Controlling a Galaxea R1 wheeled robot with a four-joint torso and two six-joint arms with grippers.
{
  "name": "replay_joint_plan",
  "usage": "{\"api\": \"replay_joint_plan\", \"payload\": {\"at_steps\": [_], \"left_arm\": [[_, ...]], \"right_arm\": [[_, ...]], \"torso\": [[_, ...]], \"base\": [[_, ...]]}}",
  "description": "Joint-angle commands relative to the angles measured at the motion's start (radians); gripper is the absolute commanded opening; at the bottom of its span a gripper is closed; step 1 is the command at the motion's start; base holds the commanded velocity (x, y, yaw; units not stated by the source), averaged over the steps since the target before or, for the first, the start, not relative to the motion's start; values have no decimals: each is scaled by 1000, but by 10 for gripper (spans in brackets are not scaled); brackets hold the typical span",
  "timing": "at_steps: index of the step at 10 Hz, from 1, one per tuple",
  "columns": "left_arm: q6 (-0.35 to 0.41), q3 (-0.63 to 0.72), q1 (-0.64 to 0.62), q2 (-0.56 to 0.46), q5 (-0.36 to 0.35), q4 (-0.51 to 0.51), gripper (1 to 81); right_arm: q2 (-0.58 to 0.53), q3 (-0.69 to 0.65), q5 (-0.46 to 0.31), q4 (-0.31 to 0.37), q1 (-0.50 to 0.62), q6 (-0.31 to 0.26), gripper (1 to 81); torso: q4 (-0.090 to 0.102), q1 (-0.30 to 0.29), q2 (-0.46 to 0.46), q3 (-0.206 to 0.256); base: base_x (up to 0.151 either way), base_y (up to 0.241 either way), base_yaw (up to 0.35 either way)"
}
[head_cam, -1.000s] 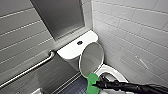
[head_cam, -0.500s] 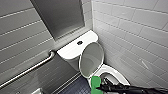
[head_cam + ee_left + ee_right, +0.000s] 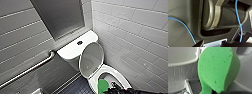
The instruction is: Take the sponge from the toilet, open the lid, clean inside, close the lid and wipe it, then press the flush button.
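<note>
1 bright green sponge (image 3: 102, 86) is being pinched, folded, in the right gripper (image 3: 108, 89) just above the toilet (image 3: 72, 51) bowl, in front of its raised lid (image 3: 91, 58); the flush button (image 3: 79, 42) is sitting atop the toilet's tank.

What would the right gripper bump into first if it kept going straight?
Probably the toilet rim: the right gripper holds the sponge out front, over the bowl's edge. Depth is unclear.

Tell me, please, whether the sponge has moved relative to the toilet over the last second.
Yes. Against the raised lid, the sponge has dropped away from the lid's lower edge, down towards the bowl.
</note>
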Motion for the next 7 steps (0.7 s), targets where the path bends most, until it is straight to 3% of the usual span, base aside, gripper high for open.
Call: {"api": "replay_joint_plan", "payload": {"at_steps": [1, 5, 7], "left_arm": [[4, 8, 33, -8, 87, 7, 811], [5, 8, 29, -5, 87, 7, 811], [4, 8, 29, -5, 85, 7, 811]], "right_arm": [[-64, 110, -5, -25, 30, 2, 10], [-243, 251, 25, -22, 20, 2, 10], [-271, 275, 29, -22, 5, 2, 10]], "torso": [[0, 0, 0, 0], [0, 0, 0, 0], [0, 0, 0, 0]], "base": [[0, 0, 0], [0, 0, 0], [0, 0, 0]]}}
